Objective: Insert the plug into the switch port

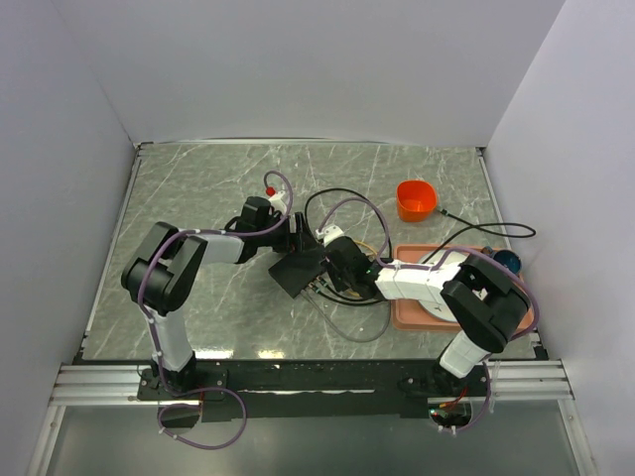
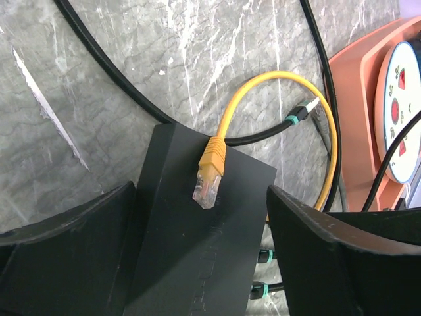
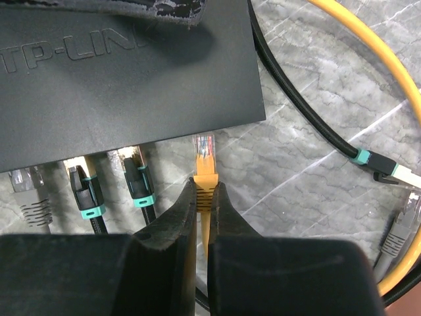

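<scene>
At counter [image 1: 198,198] centre, the right gripper [image 3: 204,197] pinches the yellow plug [image 3: 204,161], its tip just short of the switch [image 3: 125,85] edge. The left gripper [image 2: 202,191] straddles the switch, jaws wide; can't tell if clamped. Insertion step, I judge: next needs an aligned straight push.

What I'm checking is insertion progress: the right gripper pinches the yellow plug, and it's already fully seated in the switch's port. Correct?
Not seated. The right gripper does pinch the yellow plug, but the plug's whole clear head shows outside the switch, its tip only at the port edge. The right wrist view shows it.
</scene>
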